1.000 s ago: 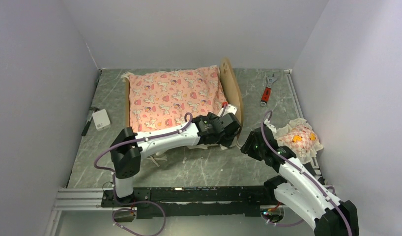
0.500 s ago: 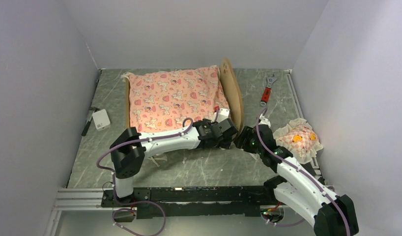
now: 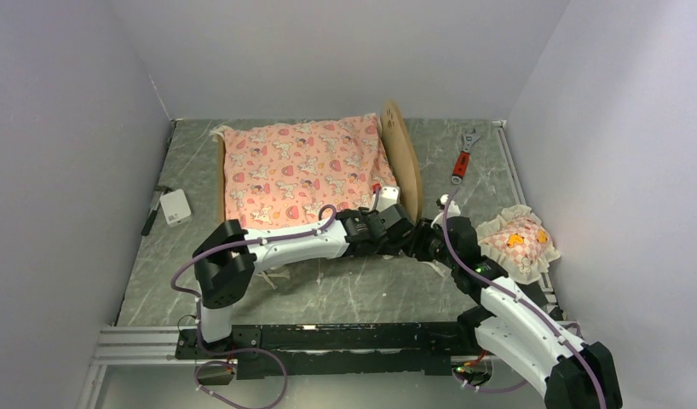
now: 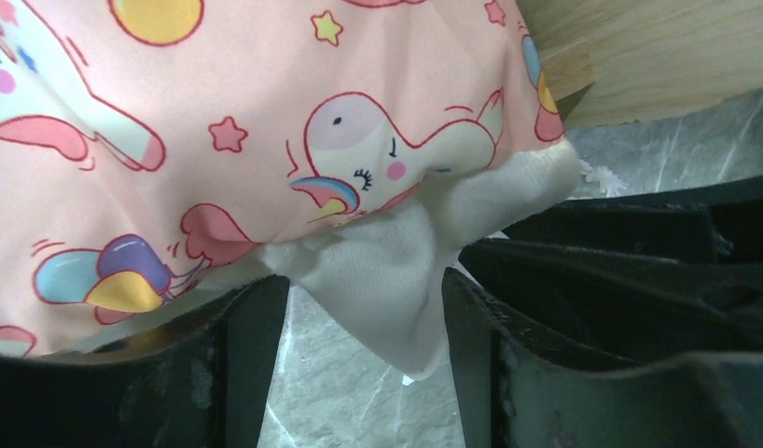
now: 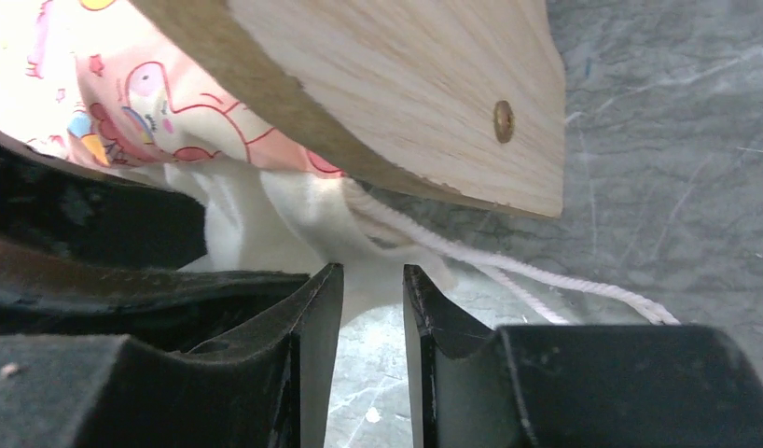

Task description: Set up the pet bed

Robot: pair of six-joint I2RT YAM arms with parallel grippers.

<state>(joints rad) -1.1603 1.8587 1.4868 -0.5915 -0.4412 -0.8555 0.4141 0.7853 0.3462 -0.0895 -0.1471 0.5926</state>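
The mattress [image 3: 302,170] already lies on the pet bed [image 3: 408,162] at centre, with left jaws wide and right jaws narrow at its frilled corner, neither gripping, and the pillow [image 3: 520,241] at right not yet placed.

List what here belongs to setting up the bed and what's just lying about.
For the job: bed, mattress, pillow.
Lying about: wrench, white box, black-handled hammer.
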